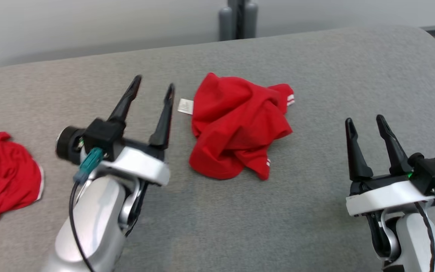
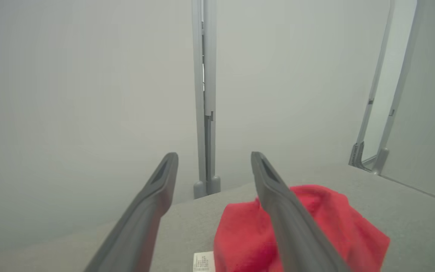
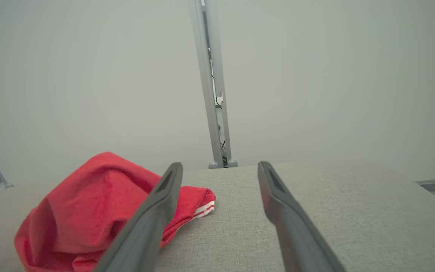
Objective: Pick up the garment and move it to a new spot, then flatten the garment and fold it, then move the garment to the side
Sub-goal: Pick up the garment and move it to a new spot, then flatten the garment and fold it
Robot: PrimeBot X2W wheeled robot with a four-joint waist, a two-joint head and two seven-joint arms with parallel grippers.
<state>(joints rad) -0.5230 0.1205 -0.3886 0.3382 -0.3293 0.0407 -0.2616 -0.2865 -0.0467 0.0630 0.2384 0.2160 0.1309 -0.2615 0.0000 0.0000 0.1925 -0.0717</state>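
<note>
**Head view.** A grey, cloth-covered bench (image 1: 315, 75) with a rounded far-right corner carries everything. A second red cloth (image 1: 2, 170) with a pale edge lies bunched at the left edge, well apart from the garment. A grey post (image 1: 238, 19) stands beyond the far edge. The garment (image 1: 236, 124) is a crumpled red knit heap in the middle of the bench, between the two arms. Its long axis runs from far to near, leaning slightly right. A white-striped cuff pokes out to the far right, and a white label (image 1: 185, 106) sticks out to the left. The left pincer (image 1: 154, 82) hovers just left of the label with its dark tapered fingers spread and nothing between them. The right pincer (image 1: 365, 119) is well to the right, also spread and empty. Nothing lies between either pincer and the heap.

**Left wrist view.** The left pincer (image 2: 213, 155) stands wide apart and empty. The garment (image 2: 334, 219) lies behind its right finger, soft and folded, on the bench (image 2: 410, 219), with the label (image 2: 203, 261) at the bottom edge. The post (image 2: 204, 94) rises against a pale wall, and a metal frame (image 2: 383, 94) stands at the right.

**Right wrist view.** The right pincer (image 3: 220, 164) is wide apart and holds nothing. The garment (image 3: 81, 200) mounds up to the left behind one finger, its striped cuff pointing right along the woven bench (image 3: 353, 211). The post (image 3: 213, 94) stands behind.
</note>
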